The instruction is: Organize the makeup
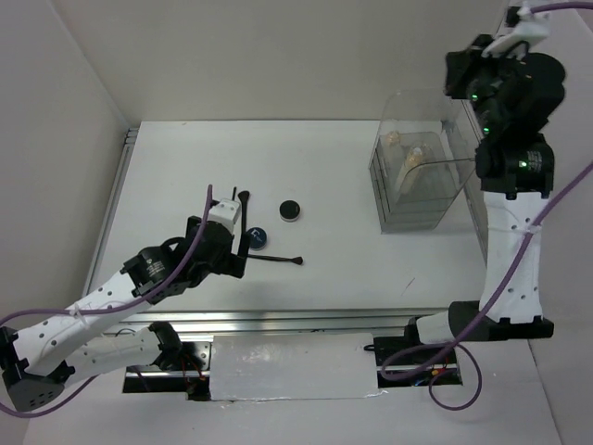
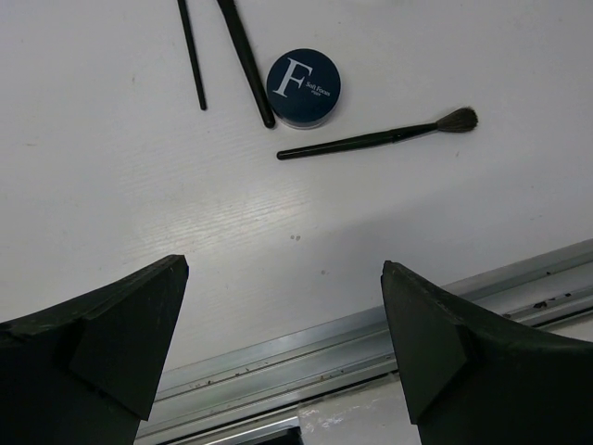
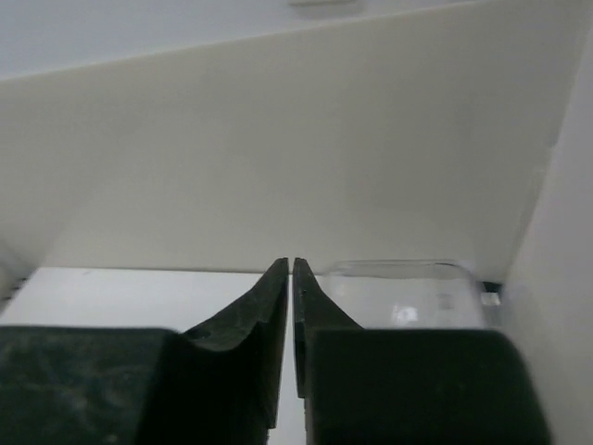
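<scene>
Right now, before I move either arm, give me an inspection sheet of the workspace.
Surface: white table, no damage seen.
Job's things: round dark-blue compact, black fluffy-tipped brush, thin black stick, thicker black brush with a wide tip and round black compact loose on the table; beige tubes inside tall clear plastic box.
Clutter: nothing seen.
Grippers: left gripper open, empty, over the table's near edge; right gripper shut, empty, raised high.
Cables: purple cables run along both arms.
Surroundings: white walls; metal rail at the near edge.

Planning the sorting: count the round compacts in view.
2. Blue compact beside a brush; black compact apart, nearer the box. The box could hide more.
</scene>
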